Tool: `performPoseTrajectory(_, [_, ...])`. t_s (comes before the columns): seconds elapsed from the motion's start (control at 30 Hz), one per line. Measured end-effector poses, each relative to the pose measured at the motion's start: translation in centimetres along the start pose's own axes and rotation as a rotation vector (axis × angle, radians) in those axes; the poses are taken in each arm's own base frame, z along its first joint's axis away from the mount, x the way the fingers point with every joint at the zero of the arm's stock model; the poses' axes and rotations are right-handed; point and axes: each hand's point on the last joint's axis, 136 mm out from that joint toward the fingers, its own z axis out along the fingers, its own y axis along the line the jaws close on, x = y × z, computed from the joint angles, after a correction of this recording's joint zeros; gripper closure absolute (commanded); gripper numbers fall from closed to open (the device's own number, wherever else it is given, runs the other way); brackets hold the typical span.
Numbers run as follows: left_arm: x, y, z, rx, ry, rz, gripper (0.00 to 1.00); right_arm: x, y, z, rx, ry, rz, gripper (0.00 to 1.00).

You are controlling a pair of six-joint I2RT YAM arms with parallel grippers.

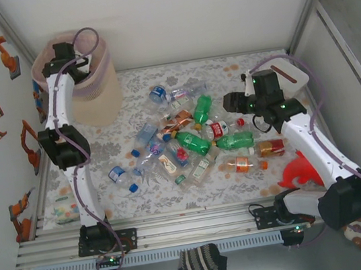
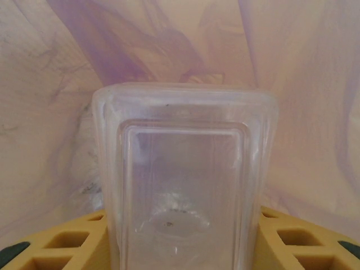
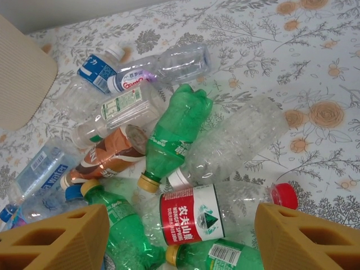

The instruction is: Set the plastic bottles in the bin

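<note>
Top view bright and even under diffuse light; shadows faint and soft; fine detail slightly smeared; left wrist view close, the clear bottle hazy before a mottled pink-violet glow; right wrist view sharp, small white glints on the plastic bottles.

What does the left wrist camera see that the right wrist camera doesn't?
Left wrist: the inner wall of the pink bin, with one clear bottle gripped in the left pincer. Right wrist: a heap of bottles on the flowered tablecloth, under the open right pincer. Shared: yellow fingers at the bottom edge, and plastic bottles.
</note>
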Motion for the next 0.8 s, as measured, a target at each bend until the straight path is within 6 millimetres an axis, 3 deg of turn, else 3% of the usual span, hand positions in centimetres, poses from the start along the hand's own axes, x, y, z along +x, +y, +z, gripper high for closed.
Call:
performPoseTrajectory(0.13, [0.4, -1.0, -0.9, 0.026, 0.027, 0.004, 0.62, -0.1, 0.1, 0.0, -0.004, -0.005, -0.002, 0.32])
performPoseTrajectory(0.57, [3.6, -7.6, -1.8, 0.131, 0.192, 0.006, 0.57, 0.1, 0.2, 0.2, -0.008, -0.005, -0.007, 0.32])
performPoseTrajectory(0.67, [4.1, -7.9, -2.0, 0.136, 0.216, -0.005, 0.57, 0.4, 0.3, 0.4, -0.008, 0.004, -0.007, 0.32])
performPoseTrajectory(0.8, [4.5, -6.9, -2.3, 0.125, 0.228, -0.031, 0.56, 0.3, 0.3, 0.4, -0.01, 0.0, -0.009, 0.32])
